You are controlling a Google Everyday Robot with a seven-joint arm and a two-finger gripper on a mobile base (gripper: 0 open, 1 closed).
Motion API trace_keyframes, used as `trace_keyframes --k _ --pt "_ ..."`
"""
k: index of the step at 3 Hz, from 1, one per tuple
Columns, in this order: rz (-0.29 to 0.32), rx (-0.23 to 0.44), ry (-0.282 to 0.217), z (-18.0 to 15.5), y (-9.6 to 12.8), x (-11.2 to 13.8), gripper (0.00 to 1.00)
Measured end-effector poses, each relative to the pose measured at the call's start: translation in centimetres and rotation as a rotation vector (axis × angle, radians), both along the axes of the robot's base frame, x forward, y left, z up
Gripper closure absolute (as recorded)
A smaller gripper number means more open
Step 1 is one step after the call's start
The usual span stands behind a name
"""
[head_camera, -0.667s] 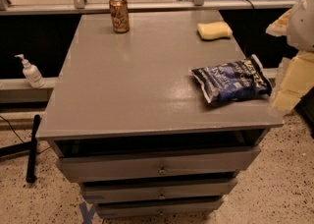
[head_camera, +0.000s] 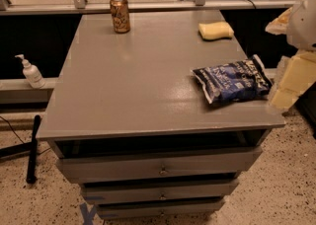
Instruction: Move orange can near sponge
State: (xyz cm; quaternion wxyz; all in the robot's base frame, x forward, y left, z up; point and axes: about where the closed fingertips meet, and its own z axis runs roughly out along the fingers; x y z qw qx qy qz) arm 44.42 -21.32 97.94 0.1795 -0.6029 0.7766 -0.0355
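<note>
Orange can stands upright at the far left corner of the grey table, its silver top facing up, with nothing touching it. The sponge lies flat near the far right corner of the same top, well apart from the can, with bare table surface between them. A crinkled blue chip bag lies closer to the camera by the right edge, nearer to the sponge than to the can.

The gripper shows as pale, blocky shapes at the right edge of the view, just beside the table's right side and next to the chip bag, well away from the can. It is fully open, and it holds nothing that can be made out.

Under the table top are three drawers with small knobs. To the left, a white pump bottle stands on a low ledge, a black pole lies on the speckled floor, and a blue tape cross marks the floor in front of the drawers.
</note>
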Motion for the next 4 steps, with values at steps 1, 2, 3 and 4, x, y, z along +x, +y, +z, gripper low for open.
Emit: trace_keyframes --k 1,2,3,4 --pt "0.030 0.099 -0.041 -0.9 2.0 3.1 0.00" --pt "0.074 0.243 -0.123 -1.9 5.8 9.0 0.00" --pt "0.082 0.397 -0.196 -2.4 9.2 14.9 0.00" --pt "0.053 0.555 -0.256 -4.0 12.4 21.0 0.00"
